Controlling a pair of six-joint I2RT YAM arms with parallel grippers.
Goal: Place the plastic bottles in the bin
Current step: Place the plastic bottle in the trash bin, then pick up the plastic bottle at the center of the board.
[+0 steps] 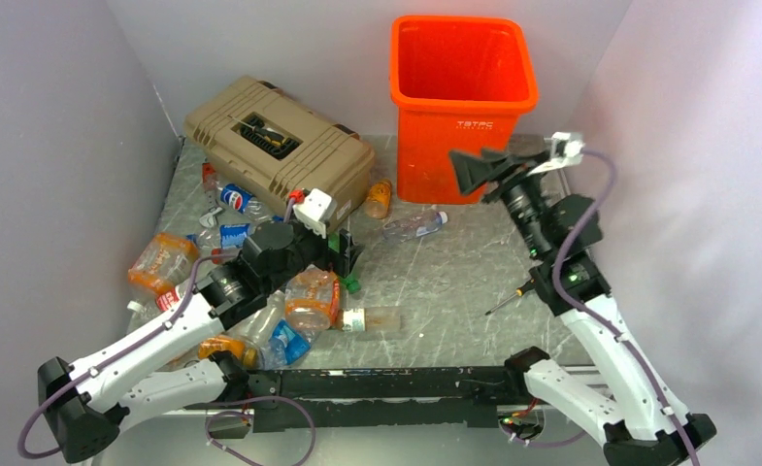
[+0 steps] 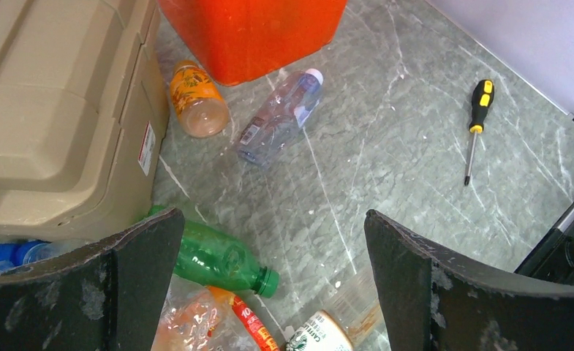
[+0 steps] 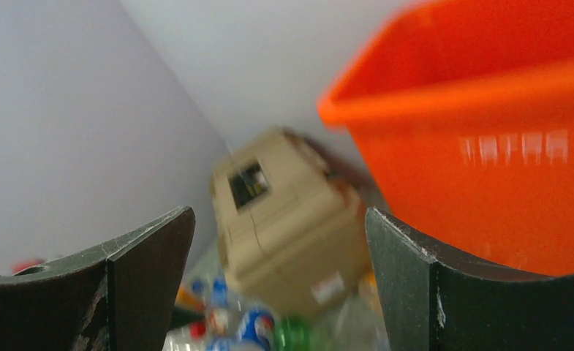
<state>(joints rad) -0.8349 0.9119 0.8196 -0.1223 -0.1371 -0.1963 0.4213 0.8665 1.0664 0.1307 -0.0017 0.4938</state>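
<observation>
The left arm reaches from its base at the near left corner forward and toward the middle, its white forearm lying low and its dark wrist bent so the left end effector points right, nearly level. In its wrist view the left end effector stands wide apart, the two dark fingers spread to either side with nothing gripped between them.

The right arm rises from the near right corner, elbow bent, forearm leaning up and inward. The right end effector is held high, pointing left. Its wrist view, blurred, shows the right end effector also spread wide and holding nothing.
</observation>
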